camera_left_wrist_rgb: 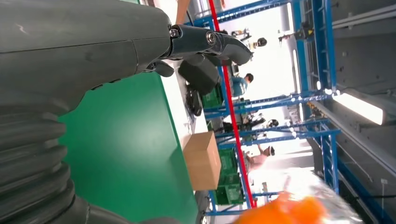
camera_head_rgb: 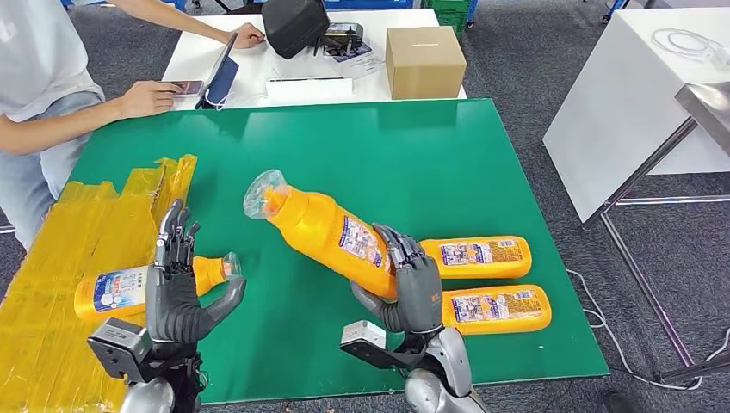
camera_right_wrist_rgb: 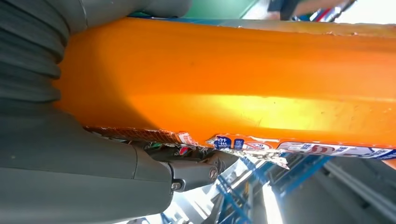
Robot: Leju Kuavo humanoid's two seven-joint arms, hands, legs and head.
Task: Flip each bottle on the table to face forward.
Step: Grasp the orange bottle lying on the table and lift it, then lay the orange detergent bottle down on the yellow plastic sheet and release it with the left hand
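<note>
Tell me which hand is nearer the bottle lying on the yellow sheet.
Left. The left hand hovers open right over that bottle; the right hand is across the table, gripping a raised bottle.

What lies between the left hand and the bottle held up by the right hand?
In the head view, only bare green mat lies between the left hand and the lifted bottle that the right hand grips.

Grey carpet (camera_head_rgb: pixel 534 69) is covering the floor. A white desk (camera_head_rgb: pixel 215 52) is standing behind the green table (camera_head_rgb: pixel 430 163), and blue metal racking (camera_left_wrist_rgb: pixel 322 70) is rising under bright lights (camera_left_wrist_rgb: pixel 359 107).
</note>
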